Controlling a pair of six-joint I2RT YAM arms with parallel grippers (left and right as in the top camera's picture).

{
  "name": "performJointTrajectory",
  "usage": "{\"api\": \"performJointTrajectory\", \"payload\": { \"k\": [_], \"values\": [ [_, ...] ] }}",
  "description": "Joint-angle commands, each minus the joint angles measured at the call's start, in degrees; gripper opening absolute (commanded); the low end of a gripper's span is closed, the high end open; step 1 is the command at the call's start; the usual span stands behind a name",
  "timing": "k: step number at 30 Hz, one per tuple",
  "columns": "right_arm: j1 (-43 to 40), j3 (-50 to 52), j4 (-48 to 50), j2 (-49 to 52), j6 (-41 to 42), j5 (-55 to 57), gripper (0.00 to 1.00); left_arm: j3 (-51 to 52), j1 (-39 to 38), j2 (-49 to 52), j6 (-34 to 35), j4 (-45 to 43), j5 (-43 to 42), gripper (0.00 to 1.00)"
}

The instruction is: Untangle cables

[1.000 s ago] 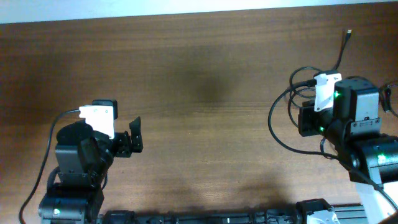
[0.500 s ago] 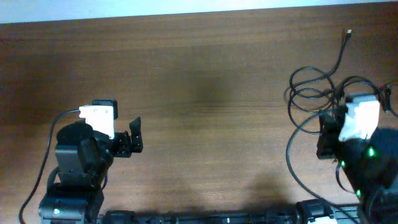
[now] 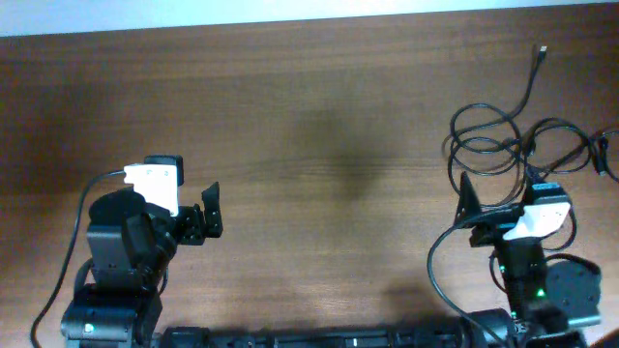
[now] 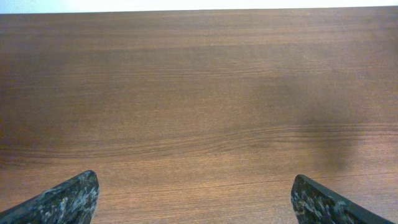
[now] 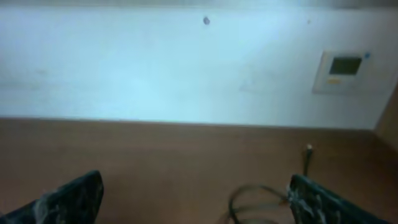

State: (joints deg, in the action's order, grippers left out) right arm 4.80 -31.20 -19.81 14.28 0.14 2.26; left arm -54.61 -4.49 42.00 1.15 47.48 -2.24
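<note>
While the cables [image 3: 481, 143] lie in loose, tangled loops near the table's far right corner, left gripper [image 3: 211, 209] and right gripper [image 3: 470, 215] both gape wide, holding nothing. The cord looks light, limp and probably slippery, so it is best pinched near the stray plug [image 3: 542, 48].

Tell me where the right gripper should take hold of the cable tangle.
Grip the single tail just below the plug, coming straight down with jaws across it. It runs alone toward the far edge, clear of the overlapping loops, so likely only one strand gets pinched.
</note>
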Motion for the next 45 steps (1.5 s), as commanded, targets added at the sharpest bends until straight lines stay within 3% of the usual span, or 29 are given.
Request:
{"api": "performJointTrajectory", "payload": {
  "k": [1,4,16,27,33,39,45],
  "values": [
    [-0.37,6.88,6.47,-4.50,0.37,-1.62,0.96,0.42,0.15,-0.09,-0.28,-0.09,0.57,0.99],
    [-0.37,9.92,9.25,-7.15,0.37,-1.62,1.00,0.42,0.13,-0.09,-0.28,-0.09,0.57,0.99],
    [-0.31,17.57,14.36,-13.29,0.35,-1.60,0.99,0.42,0.13,-0.09,-0.31,-0.09,0.57,0.99],
    [0.94,30.51,34.60,-14.10,0.35,-1.57,0.99,0.42,0.13,-0.09,-0.28,-0.07,0.57,0.99],
    [2.73,30.88,28.00,-14.10,0.13,-0.20,0.99,0.42,0.15,-0.09,-0.31,-0.09,0.57,0.99],
    [2.75,30.88,15.15,-14.10,1.49,-0.46,0.99,0.42,0.13,-0.09,-0.28,-0.09,0.57,0.99],
    [2.75,30.88,15.26,-14.10,1.44,-0.48,0.99,0.42,0.15,-0.09,-0.31,-0.09,0.57,0.99]
  ]
}}
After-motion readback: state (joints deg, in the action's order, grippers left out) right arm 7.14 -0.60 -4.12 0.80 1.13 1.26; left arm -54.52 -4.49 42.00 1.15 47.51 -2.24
